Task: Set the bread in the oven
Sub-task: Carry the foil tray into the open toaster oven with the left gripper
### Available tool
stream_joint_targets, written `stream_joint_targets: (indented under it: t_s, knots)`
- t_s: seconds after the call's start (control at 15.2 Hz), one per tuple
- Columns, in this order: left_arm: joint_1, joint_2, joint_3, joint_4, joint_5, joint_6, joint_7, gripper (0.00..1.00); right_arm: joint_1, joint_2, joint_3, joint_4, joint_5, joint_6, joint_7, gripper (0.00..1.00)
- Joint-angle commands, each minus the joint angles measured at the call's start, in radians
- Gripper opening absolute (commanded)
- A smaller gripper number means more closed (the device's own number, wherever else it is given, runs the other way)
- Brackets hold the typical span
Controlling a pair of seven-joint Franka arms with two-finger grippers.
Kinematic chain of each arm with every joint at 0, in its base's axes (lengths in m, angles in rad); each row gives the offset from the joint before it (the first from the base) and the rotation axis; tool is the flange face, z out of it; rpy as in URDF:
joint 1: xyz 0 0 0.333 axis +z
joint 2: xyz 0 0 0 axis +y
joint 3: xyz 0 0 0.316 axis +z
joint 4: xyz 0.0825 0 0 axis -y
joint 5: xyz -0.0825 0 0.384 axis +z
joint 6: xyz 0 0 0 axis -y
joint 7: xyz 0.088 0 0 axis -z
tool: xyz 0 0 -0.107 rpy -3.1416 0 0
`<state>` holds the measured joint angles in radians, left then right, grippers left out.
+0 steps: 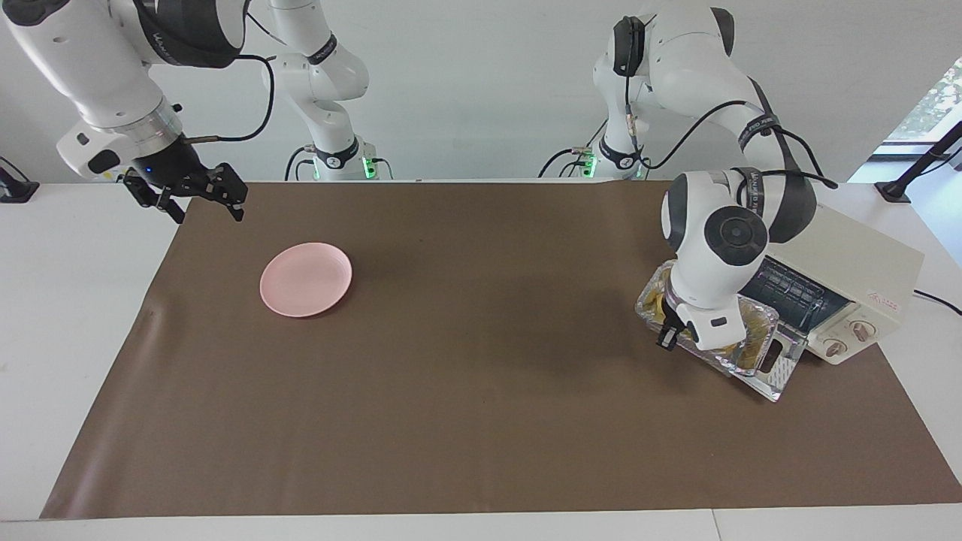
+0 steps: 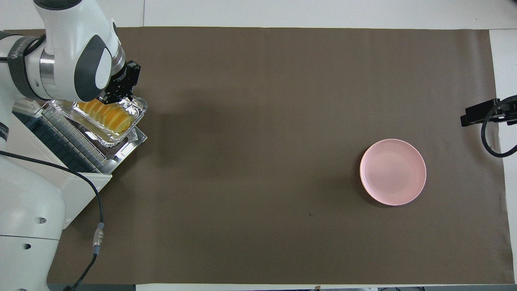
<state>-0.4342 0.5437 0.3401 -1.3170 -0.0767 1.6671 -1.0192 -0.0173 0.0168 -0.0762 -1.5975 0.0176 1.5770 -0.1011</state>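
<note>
The bread point(image 2: 106, 115), a ridged yellow-orange loaf, lies in a crinkled silver foil tray point(image 2: 136, 106). My left gripper point(image 2: 116, 96) is shut on the tray's rim and holds it over the oven's lowered glass door point(image 2: 130, 142). In the facing view the left gripper point(image 1: 667, 340) grips the foil tray point(image 1: 755, 319) just in front of the cream-white oven point(image 1: 849, 252), and the wrist hides most of the loaf. The wire rack point(image 2: 64, 135) shows inside the oven point(image 2: 40, 190). My right gripper point(image 1: 192, 200) waits open above the mat's corner at the right arm's end.
A round pink plate point(image 1: 306, 279) sits on the brown mat point(image 1: 466, 391) toward the right arm's end, also seen as the plate point(image 2: 393, 171) from overhead. The oven's knobs point(image 1: 849, 340) face away from the robots.
</note>
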Motion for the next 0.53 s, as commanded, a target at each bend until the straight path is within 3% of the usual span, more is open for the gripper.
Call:
stream_joint_targets:
  t_s: [0.0,0.46]
  knots:
    - [0.023,-0.047,-0.006,-0.056,-0.02,-0.009,0.031,0.0,-0.001,-0.023,0.003,-0.022,0.012,0.001,0.018,1.0]
    - [0.069,-0.062,0.0,-0.091,-0.012,-0.018,0.076,0.0,-0.001,-0.023,0.003,-0.022,0.012,0.001,0.017,1.0]
